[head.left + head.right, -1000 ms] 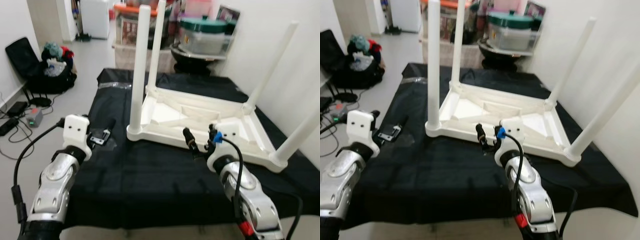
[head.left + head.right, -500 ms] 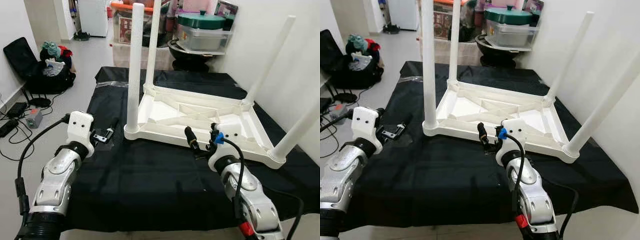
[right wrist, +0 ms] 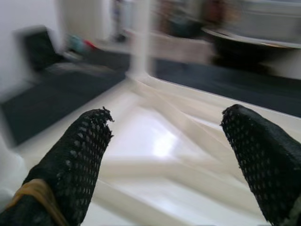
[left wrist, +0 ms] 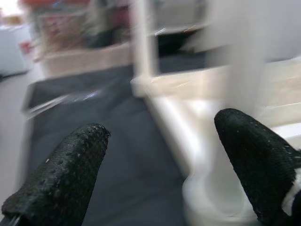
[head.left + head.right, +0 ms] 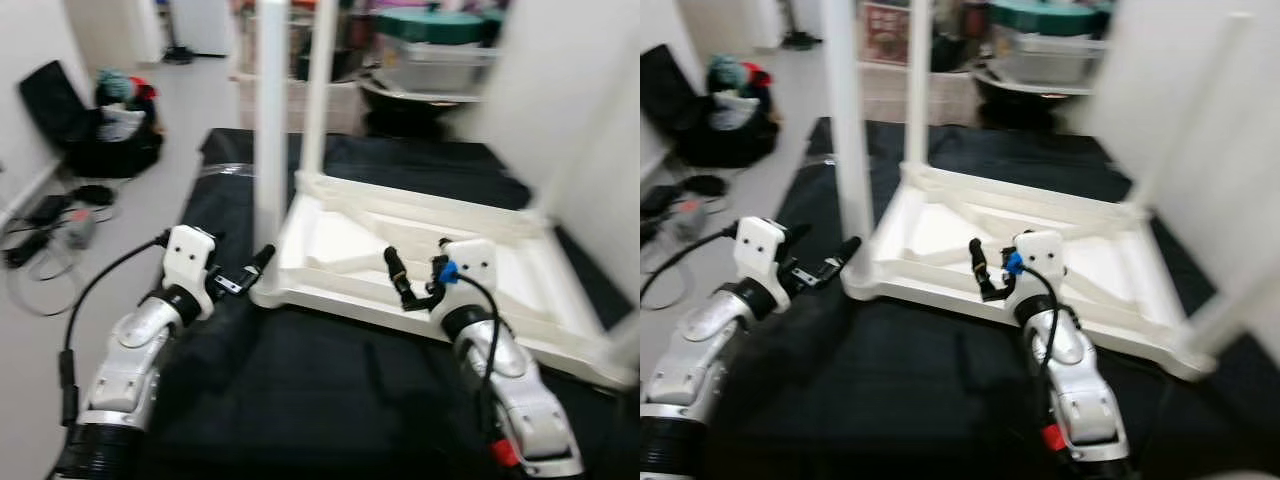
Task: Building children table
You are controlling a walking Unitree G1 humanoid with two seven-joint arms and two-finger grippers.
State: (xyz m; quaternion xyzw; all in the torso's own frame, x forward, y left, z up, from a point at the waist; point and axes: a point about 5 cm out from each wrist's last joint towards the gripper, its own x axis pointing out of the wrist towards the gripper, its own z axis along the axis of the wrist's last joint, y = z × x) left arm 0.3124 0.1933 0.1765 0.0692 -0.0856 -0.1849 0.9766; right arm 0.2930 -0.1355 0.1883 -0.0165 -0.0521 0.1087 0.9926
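Nearest me, my left gripper [image 5: 262,257] hovers with its fingers spread wide just beside the near left corner of the white children's table [image 5: 420,250], holding nothing; my right gripper [image 5: 400,285] hangs over the table's near rim, its fingers likewise wide apart and empty. The table lies upside down on a black cloth [image 5: 330,390], its ribbed underside facing up. Two legs stand upright at the left corners: the near left leg [image 5: 270,120] and, beyond it, the far left leg [image 5: 320,90]. On the right side the blur washes the legs into the pale wall, so I cannot count them with confidence; I judge the assembly largely done, with checking or tightening and the turn upright left. The left wrist view adds the foot of the near leg [image 4: 235,66] between its fingertips [image 4: 70,174]; the right wrist view adds the diagonal ribs [image 3: 188,127] of the underside. Farthest off, storage bins [image 5: 430,50] stand beyond the cloth.
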